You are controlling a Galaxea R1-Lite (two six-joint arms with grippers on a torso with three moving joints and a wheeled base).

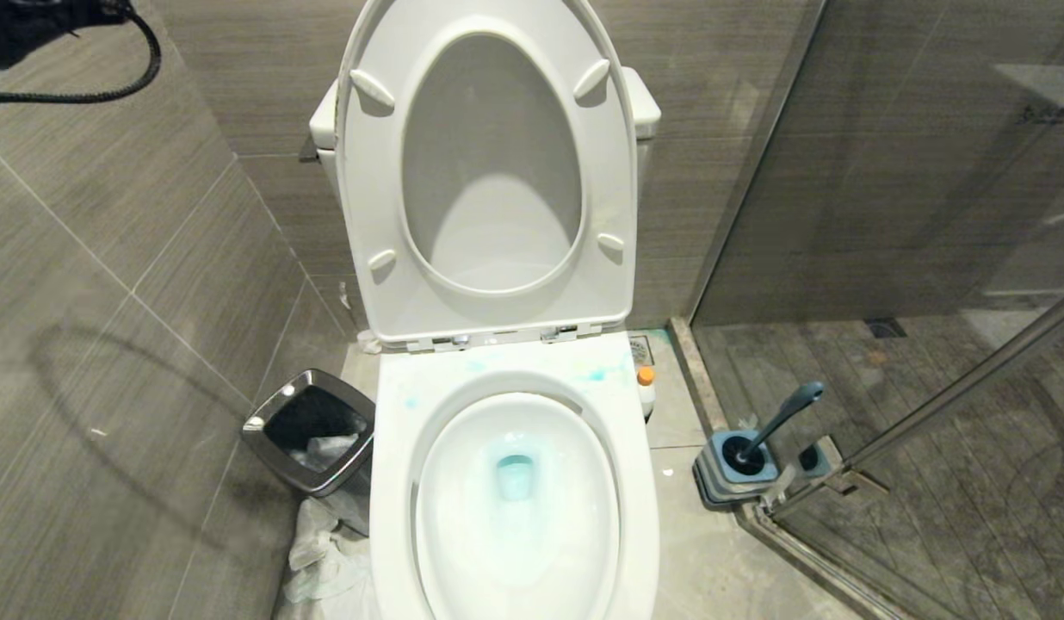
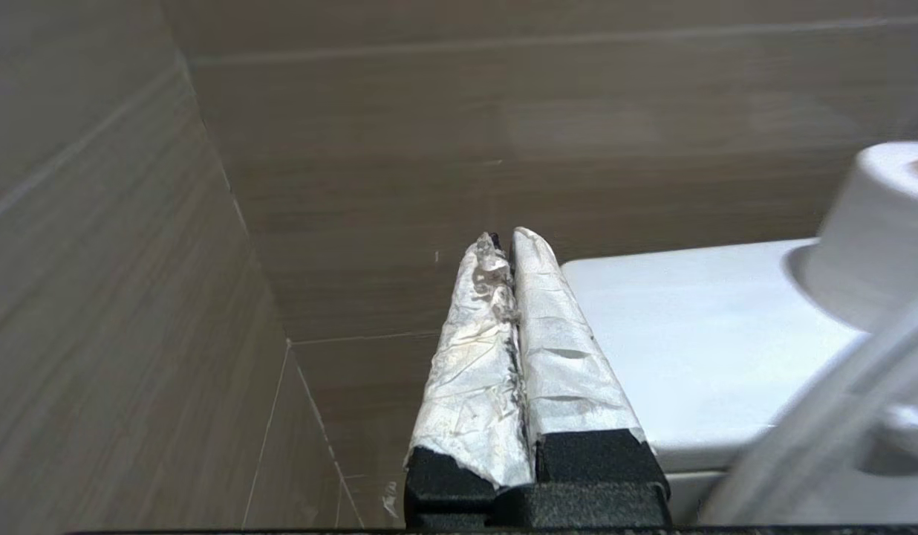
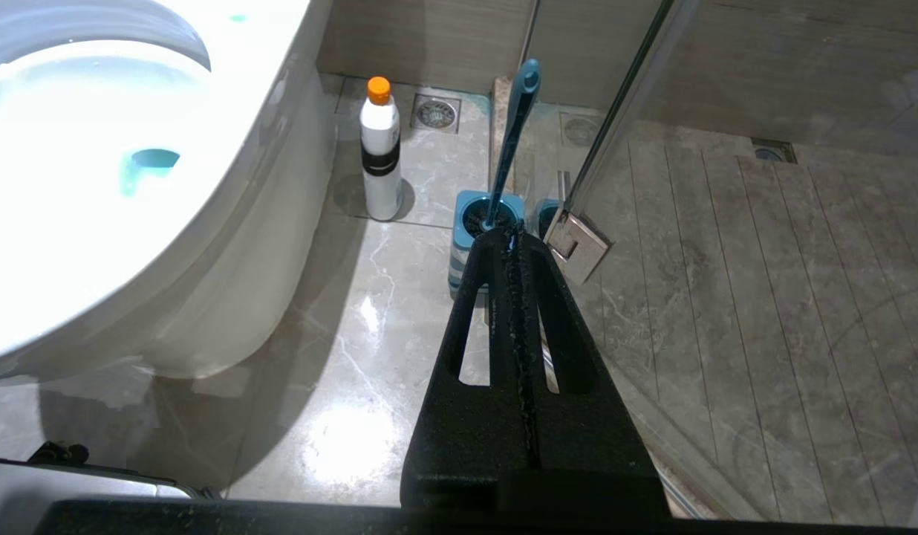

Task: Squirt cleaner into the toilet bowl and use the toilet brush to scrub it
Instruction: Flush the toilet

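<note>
The white toilet bowl (image 1: 392, 482) stands with seat and lid raised. Turquoise cleaner (image 1: 515, 476) tints the water, and pale smears (image 1: 596, 375) mark the back rim. The teal toilet brush (image 1: 780, 420) leans in its square blue-grey holder (image 1: 713, 478) on the floor to the bowl's right. My left gripper (image 2: 503, 239), its fingers wrapped in white tape, is shut and empty, held high beside the cistern top (image 2: 689, 349). Held higher than the bowl, back toward me, my black right gripper (image 3: 507, 236) is shut and empty, short of the brush handle (image 3: 515, 134).
A white bottle with an orange cap (image 1: 645, 389) stands between bowl and brush. A chrome-rimmed bin (image 1: 312, 430) sits left of the bowl, with crumpled paper (image 1: 325, 560) beside it. The glass shower door (image 1: 928, 258) and its hinge (image 3: 576, 244) are right behind the brush holder. A paper roll (image 2: 875, 230) rests on the cistern.
</note>
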